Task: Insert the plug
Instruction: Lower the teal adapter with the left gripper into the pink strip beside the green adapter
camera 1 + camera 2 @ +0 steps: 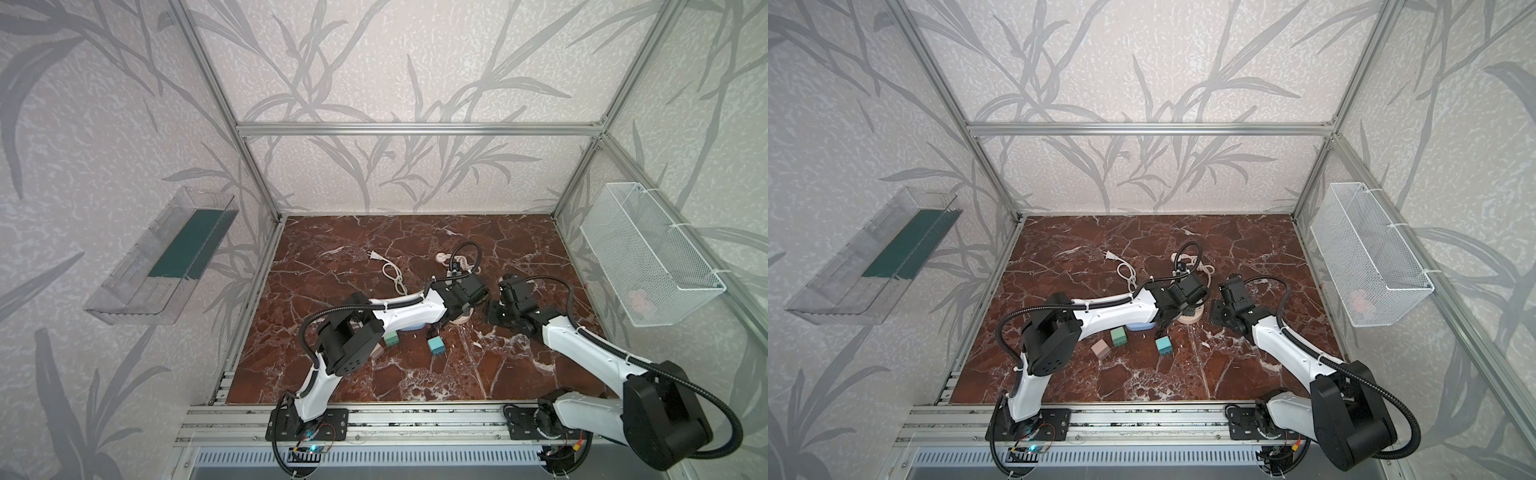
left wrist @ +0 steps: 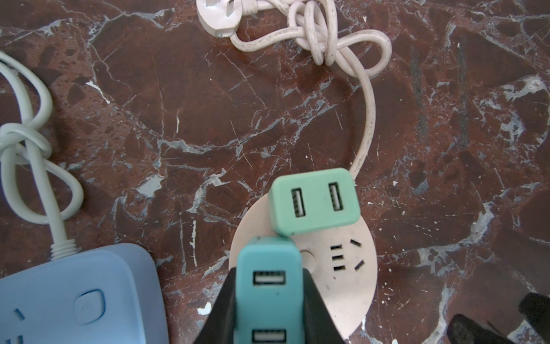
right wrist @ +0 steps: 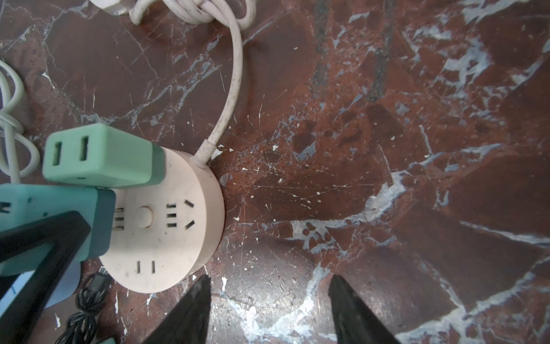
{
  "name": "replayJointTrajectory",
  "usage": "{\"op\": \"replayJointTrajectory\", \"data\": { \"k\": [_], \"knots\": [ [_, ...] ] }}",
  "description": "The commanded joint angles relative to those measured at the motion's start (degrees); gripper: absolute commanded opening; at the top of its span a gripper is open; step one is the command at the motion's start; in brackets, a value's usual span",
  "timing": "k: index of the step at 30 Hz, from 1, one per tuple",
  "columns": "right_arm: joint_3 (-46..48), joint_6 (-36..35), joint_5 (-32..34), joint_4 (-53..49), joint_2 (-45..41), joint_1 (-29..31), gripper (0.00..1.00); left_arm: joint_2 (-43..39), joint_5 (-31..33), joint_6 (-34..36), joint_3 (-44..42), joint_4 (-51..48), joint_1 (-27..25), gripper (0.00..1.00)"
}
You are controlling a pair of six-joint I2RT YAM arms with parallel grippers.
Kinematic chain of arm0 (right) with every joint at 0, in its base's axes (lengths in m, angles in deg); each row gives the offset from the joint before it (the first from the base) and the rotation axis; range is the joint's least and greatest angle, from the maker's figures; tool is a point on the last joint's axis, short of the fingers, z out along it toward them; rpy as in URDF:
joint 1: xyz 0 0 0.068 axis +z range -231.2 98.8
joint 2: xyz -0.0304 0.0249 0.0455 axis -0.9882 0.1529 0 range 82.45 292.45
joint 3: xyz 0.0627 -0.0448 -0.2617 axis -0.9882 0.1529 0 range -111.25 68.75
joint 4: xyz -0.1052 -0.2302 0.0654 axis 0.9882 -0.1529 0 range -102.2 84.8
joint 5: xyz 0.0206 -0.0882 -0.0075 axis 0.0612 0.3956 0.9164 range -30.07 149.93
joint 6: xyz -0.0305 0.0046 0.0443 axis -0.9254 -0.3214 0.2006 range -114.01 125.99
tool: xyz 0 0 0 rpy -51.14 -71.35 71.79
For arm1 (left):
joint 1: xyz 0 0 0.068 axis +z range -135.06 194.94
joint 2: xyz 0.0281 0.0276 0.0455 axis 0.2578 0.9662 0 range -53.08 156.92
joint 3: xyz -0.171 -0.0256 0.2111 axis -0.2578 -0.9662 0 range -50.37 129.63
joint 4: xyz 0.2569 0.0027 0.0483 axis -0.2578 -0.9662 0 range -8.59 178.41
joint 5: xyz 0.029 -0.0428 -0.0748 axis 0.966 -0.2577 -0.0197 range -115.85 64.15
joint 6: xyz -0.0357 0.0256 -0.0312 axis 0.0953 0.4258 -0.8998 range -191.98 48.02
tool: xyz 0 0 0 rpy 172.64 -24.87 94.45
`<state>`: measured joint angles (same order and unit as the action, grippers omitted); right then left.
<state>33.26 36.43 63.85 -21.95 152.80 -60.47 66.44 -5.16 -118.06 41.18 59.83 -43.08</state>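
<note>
A teal plug with two USB ports sits between the fingers of my left gripper, which is shut on it. It hangs over one side of the round pink socket strip, covering part of a socket; its prongs are hidden. A light green plug stands plugged into the same strip beside it. In the right wrist view the teal plug and strip lie to one side of my right gripper, which is open over bare marble beside the strip. In a top view the strip lies between both wrists.
A blue power strip with a knotted white cord lies beside the round strip. The pink cord is knotted behind it. Loose teal, green and pink plugs and a black cable lie in front. A wire basket hangs on the right wall.
</note>
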Motion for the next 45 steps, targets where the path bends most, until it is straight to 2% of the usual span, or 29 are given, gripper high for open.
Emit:
{"op": "replayJointTrajectory", "data": {
  "k": [1,5,19,26,30,35,41,45],
  "knots": [
    [0.2,0.4,-0.7,0.5,0.7,-0.2,0.63,3.0,0.9,-2.5,1.3,-7.0,-0.1,0.00],
    [-0.1,0.4,-0.8,0.4,0.8,-0.2,0.63,5.2,0.6,-4.6,3.4,-10.5,0.3,0.00],
    [-0.7,0.3,-1.5,0.5,1.8,-0.2,0.63,3.3,-3.0,-7.4,-2.6,-6.3,2.1,0.00],
    [-1.4,0.0,-2.2,-0.1,2.8,-0.2,0.63,5.2,-5.3,-6.1,-1.6,-5.4,1.8,0.00],
    [-1.3,0.0,-1.9,-0.2,2.6,-0.1,0.63,6.4,-3.4,-6.0,1.1,-8.4,1.0,0.00],
    [-1.1,0.1,-1.5,0.0,2.4,-0.2,0.63,6.1,-0.8,-8.2,0.4,-11.2,1.3,0.00],
    [-1.1,-0.1,-1.5,-0.4,2.2,-0.2,0.63,3.6,-6.6,-9.3,-6.8,-3.5,3.8,0.00],
    [-1.2,0.0,-1.4,-0.3,1.9,-0.2,0.63,5.9,-5.8,-7.1,-2.1,-6.2,2.5,0.00]
  ]
}}
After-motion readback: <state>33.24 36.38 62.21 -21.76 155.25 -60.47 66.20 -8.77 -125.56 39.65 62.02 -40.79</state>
